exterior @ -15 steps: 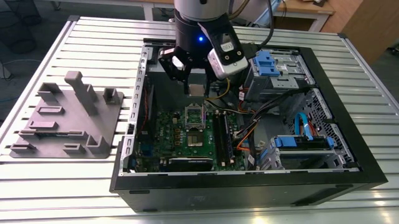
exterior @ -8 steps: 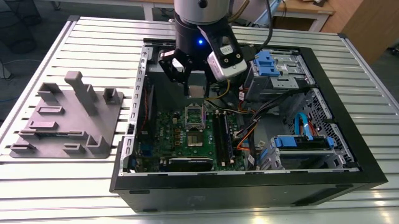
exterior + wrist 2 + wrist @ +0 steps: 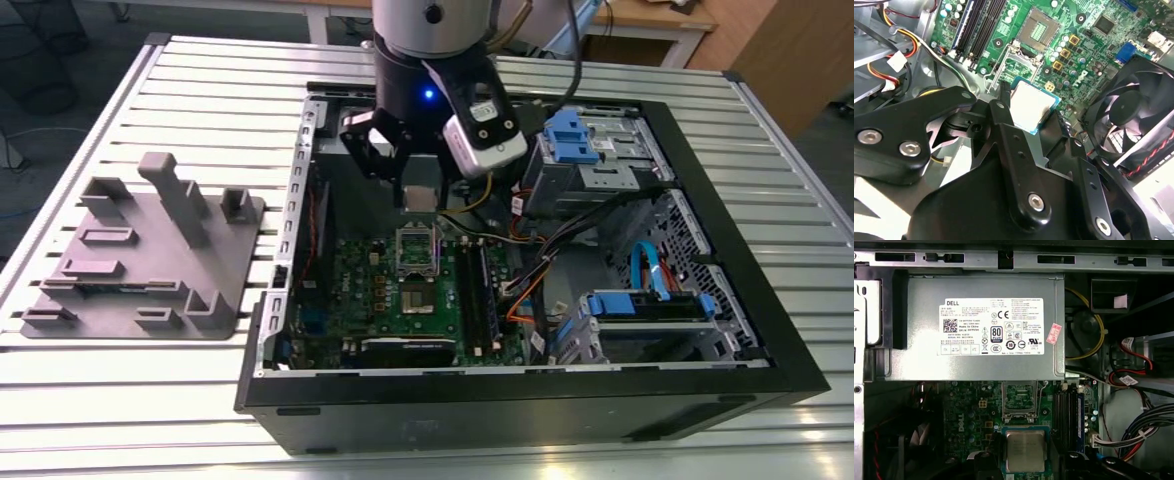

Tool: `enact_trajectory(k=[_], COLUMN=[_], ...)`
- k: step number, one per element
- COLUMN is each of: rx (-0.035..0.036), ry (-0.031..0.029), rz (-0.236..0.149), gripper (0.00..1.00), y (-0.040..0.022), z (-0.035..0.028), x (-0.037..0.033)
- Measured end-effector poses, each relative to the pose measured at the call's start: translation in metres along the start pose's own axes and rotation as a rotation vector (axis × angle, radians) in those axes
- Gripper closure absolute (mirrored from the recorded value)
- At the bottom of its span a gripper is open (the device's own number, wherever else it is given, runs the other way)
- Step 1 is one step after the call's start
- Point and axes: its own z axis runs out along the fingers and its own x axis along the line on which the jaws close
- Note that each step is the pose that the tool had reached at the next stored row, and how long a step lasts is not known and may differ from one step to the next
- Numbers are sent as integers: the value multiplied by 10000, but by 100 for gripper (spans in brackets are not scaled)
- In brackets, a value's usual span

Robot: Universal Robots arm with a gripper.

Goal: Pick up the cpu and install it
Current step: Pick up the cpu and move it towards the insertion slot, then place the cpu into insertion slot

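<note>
- The fingers (image 3: 1004, 120) were closed on the cpu (image 3: 1031, 107), gripping it by two opposite edges, metal top up.
- The cpu hung above the motherboard (image 3: 969, 410) inside the open case (image 3: 534, 395), near the empty socket (image 3: 1019, 397) but not in it.
- I judged that the carrying step was in hand. Seating would call for squaring the chip to the socket and a level, gentle descent.

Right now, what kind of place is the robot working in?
Probably a robotics lab or workshop: an opened computer case on a slatted metal table, the gripper holding the cpu over its motherboard.
</note>
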Motion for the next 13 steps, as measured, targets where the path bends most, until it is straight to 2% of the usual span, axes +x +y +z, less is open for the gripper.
enact_trajectory(k=[6, 13], rx=[0, 0], ry=[0, 0], rz=[-1, -1], gripper=[53, 53], y=[-30, -31], z=[63, 73], x=[2, 2])
